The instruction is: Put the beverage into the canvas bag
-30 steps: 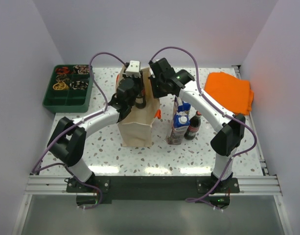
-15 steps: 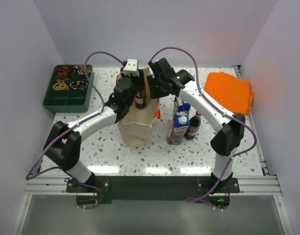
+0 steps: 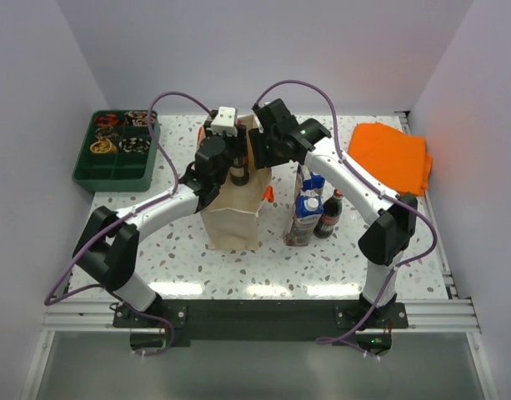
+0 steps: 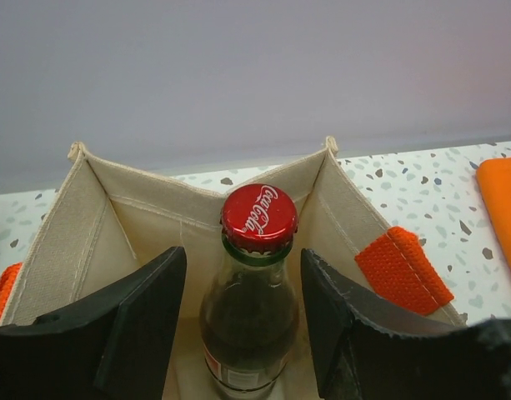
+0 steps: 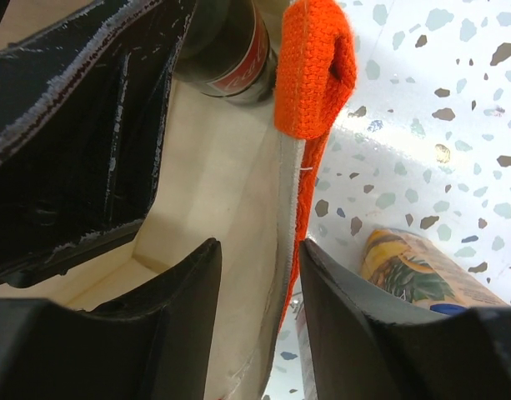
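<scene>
Green tray point(image 3: 113, 177): sits at the far left corner of the counter point(image 3: 180, 250), its compartments filled with small mixed items (too small to name).
Left hand point(image 4: 242, 258): reaches over the mouth of the bag, its two fingers spread to either side of the bottle. There is a clear gap on one side and only a narrow one on the other, so it is not clamping anything.
Beverage point(image 4: 253, 317): a dark cola bottle with a red cap, upright inside the bag. Its cap is about level with the bag's rim in the left wrist view.
Canvas bag point(image 3: 232, 218): the beige tote stands upright near the middle of the counter with its top open. Its walls surround the bottle.
Orange handle point(image 5: 313, 75): hangs folded over the bag's right wall.
Right hand point(image 5: 259, 250): its fingers are apart and straddle the rim of that right wall below the handle, one inside the bag and one outside. The cloth is not pinched.
Cartons point(image 3: 303, 218): stand just to the right of the bag.
Small cola bottle point(image 3: 329, 215): stands upright beside the cartons.
Orange cloth point(image 3: 388, 157): lies folded at the far right edge of the counter.
</scene>
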Robot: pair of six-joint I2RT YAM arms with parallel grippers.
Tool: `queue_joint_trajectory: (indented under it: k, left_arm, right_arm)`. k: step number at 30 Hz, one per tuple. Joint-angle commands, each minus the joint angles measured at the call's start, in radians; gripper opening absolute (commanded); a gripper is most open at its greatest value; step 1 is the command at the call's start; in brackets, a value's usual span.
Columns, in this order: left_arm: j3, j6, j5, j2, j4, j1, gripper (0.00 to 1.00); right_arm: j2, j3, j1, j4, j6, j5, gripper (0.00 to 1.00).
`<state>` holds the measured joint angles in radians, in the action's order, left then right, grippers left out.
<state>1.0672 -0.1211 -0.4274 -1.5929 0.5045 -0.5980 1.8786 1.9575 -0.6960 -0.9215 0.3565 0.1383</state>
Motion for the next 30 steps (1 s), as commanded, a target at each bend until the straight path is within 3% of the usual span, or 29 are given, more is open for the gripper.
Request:
queue_joint_trajectory:
  k: [1, 16, 19, 23, 26, 30]
  left_arm:
    - [0.002, -0.017, -0.013, 0.059, 0.032, -0.002, 0.64]
    - [0.042, -0.002, 0.058, 0.241, -0.096, -0.002, 0.74]
    - [0.083, -0.006, 0.07, 0.271, -0.178, -0.003, 0.77]
    - [0.177, -0.006, 0.065, 0.286, -0.412, 0.0, 0.8]
    - [0.23, -0.018, 0.023, 0.3, -0.576, 0.0, 0.82]
    - [0.252, -0.089, 0.005, 0.352, -0.713, 0.038, 0.86]
  right_arm:
    - [0.001, 0.041, -0.008, 0.012, 0.001, 0.0, 0.47]
    - [-0.059, 0.127, -0.005, -0.04, -0.014, 0.079, 0.56]
    - [-0.073, 0.173, 0.001, -0.085, -0.022, 0.104, 0.59]
    - [-0.105, 0.237, 0.038, -0.175, -0.059, 0.109, 0.75]
    - [-0.15, 0.241, 0.075, -0.247, -0.08, 0.103, 0.8]
    - [-0.206, 0.202, 0.124, -0.333, -0.09, 0.113, 0.82]
